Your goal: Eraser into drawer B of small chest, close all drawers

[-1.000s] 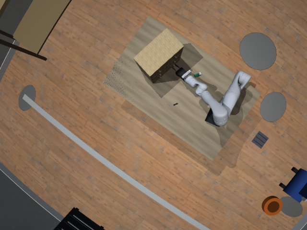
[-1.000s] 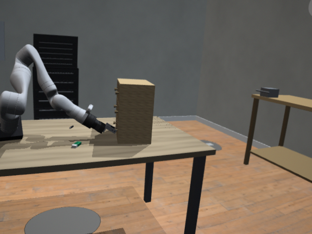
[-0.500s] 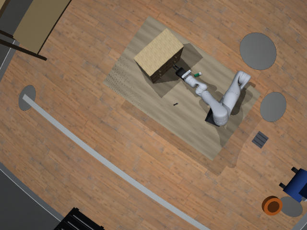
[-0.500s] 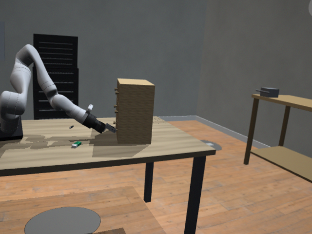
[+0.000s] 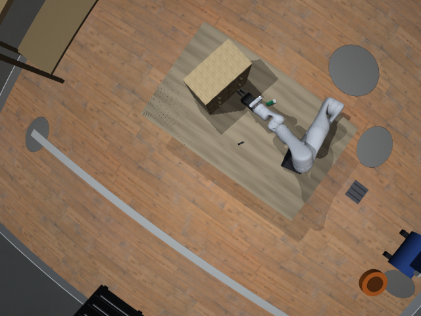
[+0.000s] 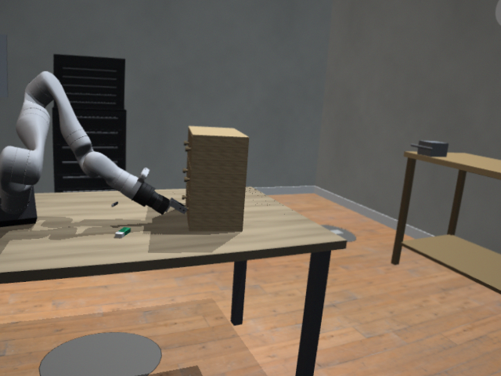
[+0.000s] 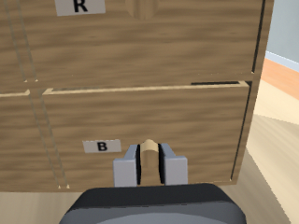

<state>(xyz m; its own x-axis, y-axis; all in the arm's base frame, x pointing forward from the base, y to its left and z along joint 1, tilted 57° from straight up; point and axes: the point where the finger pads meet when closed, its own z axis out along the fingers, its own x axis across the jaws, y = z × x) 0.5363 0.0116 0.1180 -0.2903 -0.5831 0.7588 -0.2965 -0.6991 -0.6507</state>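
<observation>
The small wooden chest (image 5: 219, 75) stands on the table, its drawer fronts facing my arm. In the wrist view the drawer marked B (image 7: 144, 133) is the bottom right one, pushed in, below the drawer marked R (image 7: 140, 13). My gripper (image 7: 149, 157) is shut on drawer B's round wooden knob (image 7: 149, 149), fingers on either side of it. It also shows in the side view (image 6: 180, 207) at the chest's lower front. The green and white eraser (image 5: 271, 102) lies on the table beside my wrist, also in the side view (image 6: 122, 232).
A small dark object (image 5: 241, 143) lies on the table away from the chest, also in the side view (image 6: 114, 204). The other drawers' knobs (image 6: 185, 161) stick out of the chest's front. A side shelf (image 6: 452, 194) stands off to the right.
</observation>
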